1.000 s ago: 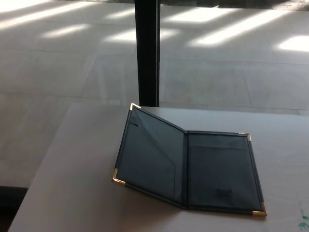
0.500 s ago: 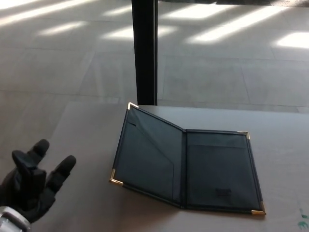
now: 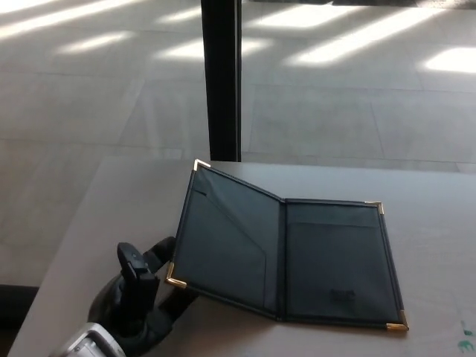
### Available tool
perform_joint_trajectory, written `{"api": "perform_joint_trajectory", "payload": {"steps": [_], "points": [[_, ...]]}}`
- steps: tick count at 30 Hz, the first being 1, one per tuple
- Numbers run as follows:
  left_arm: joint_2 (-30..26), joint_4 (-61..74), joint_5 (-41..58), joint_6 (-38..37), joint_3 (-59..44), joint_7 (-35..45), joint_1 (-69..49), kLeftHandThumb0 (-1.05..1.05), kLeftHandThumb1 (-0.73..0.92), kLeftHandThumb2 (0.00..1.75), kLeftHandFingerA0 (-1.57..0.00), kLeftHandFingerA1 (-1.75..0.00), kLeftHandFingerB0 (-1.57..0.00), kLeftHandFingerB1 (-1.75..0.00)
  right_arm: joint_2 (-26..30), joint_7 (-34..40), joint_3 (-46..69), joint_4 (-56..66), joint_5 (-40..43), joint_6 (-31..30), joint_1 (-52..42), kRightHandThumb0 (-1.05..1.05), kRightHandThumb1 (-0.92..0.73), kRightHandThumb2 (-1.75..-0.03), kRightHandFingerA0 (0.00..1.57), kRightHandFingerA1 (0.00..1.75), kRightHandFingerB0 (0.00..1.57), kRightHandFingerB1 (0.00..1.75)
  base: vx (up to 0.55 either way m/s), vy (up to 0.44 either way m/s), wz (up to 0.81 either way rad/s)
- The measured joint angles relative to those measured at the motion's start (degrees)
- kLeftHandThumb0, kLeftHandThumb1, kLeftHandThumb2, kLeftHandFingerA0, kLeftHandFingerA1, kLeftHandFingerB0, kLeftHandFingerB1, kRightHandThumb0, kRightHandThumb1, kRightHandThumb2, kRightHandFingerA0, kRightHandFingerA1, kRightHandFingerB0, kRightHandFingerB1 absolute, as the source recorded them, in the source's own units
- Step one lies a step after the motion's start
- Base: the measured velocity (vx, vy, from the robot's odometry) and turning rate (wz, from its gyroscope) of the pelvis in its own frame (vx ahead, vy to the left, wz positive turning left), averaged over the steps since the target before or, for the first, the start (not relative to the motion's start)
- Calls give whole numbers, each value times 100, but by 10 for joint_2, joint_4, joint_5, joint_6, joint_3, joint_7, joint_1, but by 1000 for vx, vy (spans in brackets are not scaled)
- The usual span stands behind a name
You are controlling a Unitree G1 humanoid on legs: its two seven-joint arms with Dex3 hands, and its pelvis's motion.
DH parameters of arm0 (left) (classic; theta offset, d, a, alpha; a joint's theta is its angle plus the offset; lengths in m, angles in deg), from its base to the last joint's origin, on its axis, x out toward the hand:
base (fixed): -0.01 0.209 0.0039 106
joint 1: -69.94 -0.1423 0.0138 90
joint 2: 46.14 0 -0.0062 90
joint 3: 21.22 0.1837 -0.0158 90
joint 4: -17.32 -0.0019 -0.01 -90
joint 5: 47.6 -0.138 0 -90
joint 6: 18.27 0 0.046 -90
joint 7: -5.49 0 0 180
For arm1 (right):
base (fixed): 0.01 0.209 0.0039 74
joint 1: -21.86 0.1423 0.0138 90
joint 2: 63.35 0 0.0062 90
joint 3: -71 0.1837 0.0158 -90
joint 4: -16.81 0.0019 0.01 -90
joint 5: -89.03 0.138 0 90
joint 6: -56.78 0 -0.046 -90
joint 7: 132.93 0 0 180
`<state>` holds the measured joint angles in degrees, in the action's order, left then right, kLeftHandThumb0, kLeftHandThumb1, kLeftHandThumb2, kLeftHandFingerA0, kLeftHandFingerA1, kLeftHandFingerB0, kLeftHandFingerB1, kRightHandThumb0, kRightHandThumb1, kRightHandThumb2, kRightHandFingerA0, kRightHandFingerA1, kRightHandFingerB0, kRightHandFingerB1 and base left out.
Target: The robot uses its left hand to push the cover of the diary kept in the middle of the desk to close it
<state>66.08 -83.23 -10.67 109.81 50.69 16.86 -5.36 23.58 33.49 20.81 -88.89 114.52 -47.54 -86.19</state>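
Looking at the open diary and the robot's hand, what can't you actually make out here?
- Head view: whether the left hand touches the diary; its raised left cover hides the fingertips.
- Wrist and arm: cut off by the bottom edge.
- Small stamp on the right cover: too small to read.
- Right hand: out of frame.

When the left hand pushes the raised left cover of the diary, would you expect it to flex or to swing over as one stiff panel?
The raised cover stays flat and straight-edged while lifted, so it probably swings stiffly about the spine. The diary looks thin and sits on a smooth desk, so it may slide rather than close. The left hand sits by its near gold corner.
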Motion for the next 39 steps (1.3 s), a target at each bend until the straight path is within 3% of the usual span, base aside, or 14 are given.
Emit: {"api": "perform_joint_trajectory", "payload": {"steps": [1, 4, 5, 8, 9, 11, 14, 19, 20, 22, 24, 25, 38, 39], "points": [[-5, -5, 0, 1, -1, 0, 0, -92, 68, 126, -18, -57, 0, -11, -1, 0, 0, 0, 2, -1, 1, -74, -92, -70, 43, 59, 36, 39, 0, 0, 0], [-24, -14, 0, 4, -2, 2, 0, -105, 92, 85, -13, -45, -3, -28, -3, 1, 0, -1, 7, -2, 2, -72, -92, -70, 43, 59, 36, 38, 0, 0, 0], [-28, -14, 0, 4, -1, 2, -1, -91, 69, 126, -20, -58, 0, -17, -3, 1, 0, -1, 8, -3, 3, -73, -92, -69, 44, 57, 36, 37, 0, 0, 0], [-36, -12, 0, 4, 2, 3, -6, -105, 79, 124, -8, -49, -7, -25, -4, 1, 0, -11, 13, -4, 7, -74, -92, -70, 46, 62, 36, 40, 0, 0, 0], [-36, -9, 1, 4, 4, 3, -9, -105, 92, 88, -16, -42, -6, -27, -4, 2, 0, -8, 14, -5, 5, -71, -74, -110, 43, 67, 32, 53, 0, 0, 0], [-33, -4, 2, 4, 6, 1, -11, -103, 78, 125, -15, -51, -8, -26, -6, 5, 0, 1, 16, -6, 0, -74, -92, -68, 48, 63, 39, 41, 0, 0, 0], [-9, 3, 3, 9, 12, -11, -6, -102, 76, 121, -20, -54, -8, -23, -6, 6, -1, 1, 17, -7, -2, -73, -76, -111, 45, 66, 32, 52, 0, 0, 0], [49, 10, 11, 11, 15, -29, 31, -105, 92, 84, -15, -42, -5, -24, 2, 5, -1, -35, 18, -5, 9, -72, -74, -110, 45, 65, 33, 52, 0, 0, 0], [61, 11, 15, 11, 14, -33, 37, -104, 83, 125, -16, -54, -9, -20, 3, 5, -2, -41, 18, -5, 12, -73, -92, -68, 48, 59, 41, 39, 0, 0, 0], [86, 13, 23, 11, 14, -42, 40, -99, 78, 131, -2, -51, -6, -1, 5, 5, -2, -46, 18, -5, 15, -73, -92, -67, 49, 60, 43, 40, 0, 0, 3], [89, 8, 25, 11, 31, -44, 36, -105, 92, 91, -8, -45, 0, -21, 6, 5, -2, -46, 18, -5, 17, -73, -92, -68, 49, 60, 41, 40, 0, 0, 0], [90, 5, 26, 11, 37, -44, 36, -100, 75, 129, -2, -48, -7, -2, 6, 5, -2, -46, 18, -5, 17, -73, -92, -68, 49, 62, 41, 41, 0, 0, 0], [101, 60, 50, 21, 113, -57, 58, -102, 87, 137, -4, -53, -17, -2, 18, -1, -5, -55, 18, -5, 17, -73, -92, -67, 50, 60, 41, 39, 0, 0, 0], [103, 66, 51, 22, 122, -60, 61, -103, 90, 137, -1, -48, -18, -1, 19, -1, -5, -57, 18, -5, 17, -73, -75, -110, 48, 66, 34, 52, 0, 0, 0]]}}
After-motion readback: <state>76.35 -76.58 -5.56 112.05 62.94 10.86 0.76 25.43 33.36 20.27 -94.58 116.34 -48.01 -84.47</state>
